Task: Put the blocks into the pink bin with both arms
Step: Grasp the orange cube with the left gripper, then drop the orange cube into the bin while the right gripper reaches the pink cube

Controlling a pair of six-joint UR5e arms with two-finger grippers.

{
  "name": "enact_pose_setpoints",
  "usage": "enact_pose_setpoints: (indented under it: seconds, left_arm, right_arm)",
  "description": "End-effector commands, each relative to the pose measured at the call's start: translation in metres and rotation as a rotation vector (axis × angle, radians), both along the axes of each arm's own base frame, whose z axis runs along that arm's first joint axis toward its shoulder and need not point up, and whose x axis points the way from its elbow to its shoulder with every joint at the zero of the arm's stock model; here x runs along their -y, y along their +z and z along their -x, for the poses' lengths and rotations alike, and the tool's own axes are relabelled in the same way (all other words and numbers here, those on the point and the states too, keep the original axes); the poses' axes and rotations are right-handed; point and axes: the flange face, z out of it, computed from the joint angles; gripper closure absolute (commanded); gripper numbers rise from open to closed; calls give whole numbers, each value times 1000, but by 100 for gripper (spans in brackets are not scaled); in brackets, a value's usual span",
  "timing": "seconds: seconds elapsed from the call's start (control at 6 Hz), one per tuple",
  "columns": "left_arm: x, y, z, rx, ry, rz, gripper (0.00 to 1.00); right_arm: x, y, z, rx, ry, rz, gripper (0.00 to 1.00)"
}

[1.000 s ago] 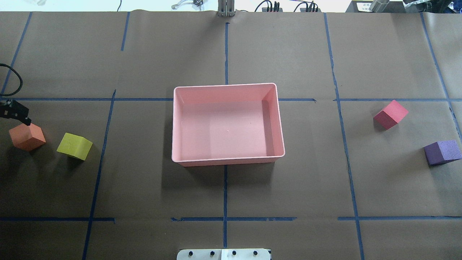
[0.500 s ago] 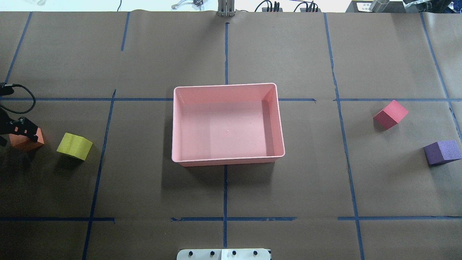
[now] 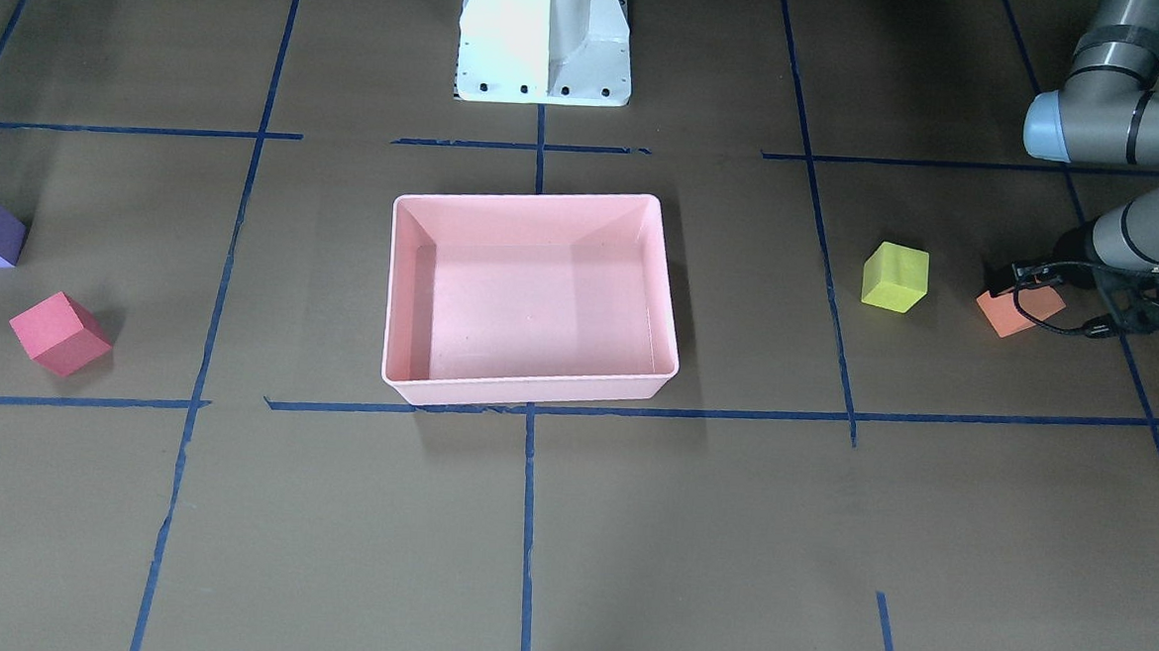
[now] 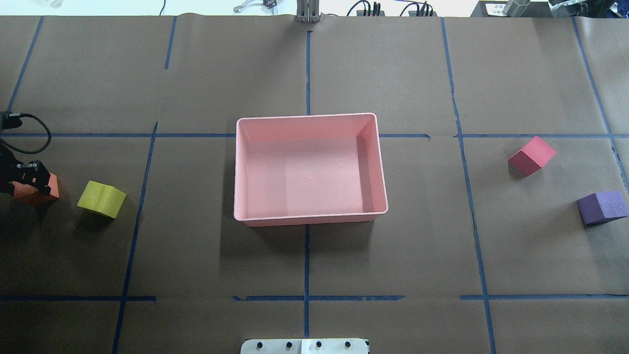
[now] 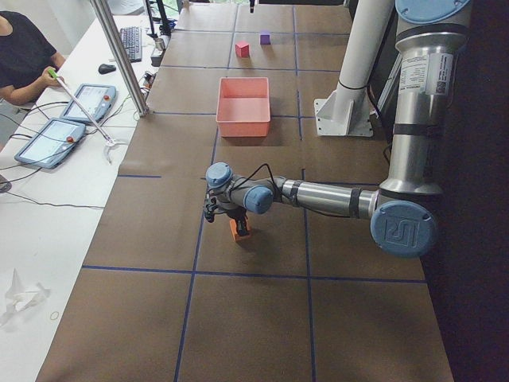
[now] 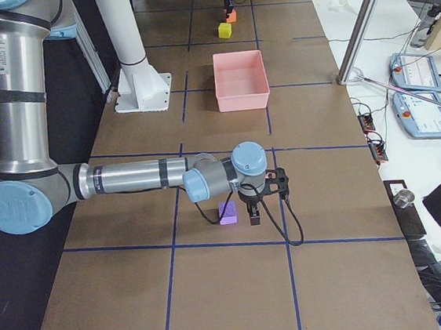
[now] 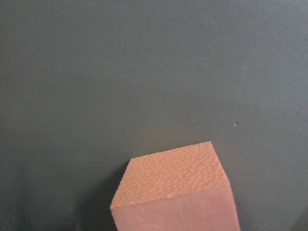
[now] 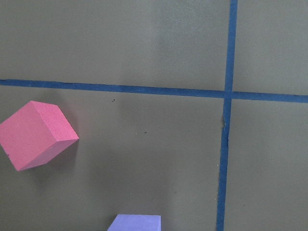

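The orange block point(image 4: 51, 187) sits on the table at the far left. My left gripper point(image 4: 29, 178) is low over it, with its fingers on either side of it, and looks open. The block shows close up in the left wrist view point(image 7: 175, 192) and in the front view point(image 3: 1022, 311). The yellow-green block point(image 4: 101, 198) lies just right of it. The pink bin point(image 4: 309, 218) stands empty mid-table. The red block point(image 4: 532, 155) and the purple block point(image 4: 602, 207) lie at the far right. My right gripper point(image 6: 255, 209) hangs beside the purple block point(image 6: 227, 212); I cannot tell its state.
Blue tape lines cross the brown paper table cover. The white pedestal base point(image 3: 545, 36) stands in front of the bin. Operators' tablets and cables lie along the table's far edge point(image 5: 79, 103). A metal post point(image 6: 363, 24) stands at that edge.
My left gripper came down from just behind the orange block onto it, shifting slightly right. The blocks and the bin have not moved.
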Motion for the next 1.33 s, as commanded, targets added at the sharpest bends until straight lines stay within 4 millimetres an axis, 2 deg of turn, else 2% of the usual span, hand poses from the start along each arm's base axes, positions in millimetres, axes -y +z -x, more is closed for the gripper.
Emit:
enact_pose_setpoints:
  seconds: [0.0, 0.17, 0.33, 0.5, 0.67, 0.83, 1.0, 1.17]
  left_arm:
    - [20, -90, -13, -76, -82, -58, 100]
    - [36, -170, -26, -164, -168, -26, 100]
    - [40, -239, -33, -254, -212, 9, 100]
    - [31, -314, -65, -326, -213, 17, 100]
    - [5, -376, -141, -364, -165, 62, 100]
    - [-15, -402, -189, -351, -190, 18, 99]
    - [-25, -411, -227, -329, -204, -34, 94]
    - [-17, -408, -245, -311, -212, -34, 68]
  right_arm:
    - [3, -8, 2, 21, -6, -11, 0]
    - [13, -19, 14, 38, -25, -23, 0]
    - [22, -28, 35, 43, -32, -2, 0]
    - [28, -36, 52, 48, -35, 15, 0]
    - [32, -39, 71, 44, -65, 13, 0]
    - [37, -49, 93, 47, -58, 45, 0]
    - [47, -47, 119, 9, -72, 55, 0]
    - [56, -50, 139, 5, -56, 96, 0]
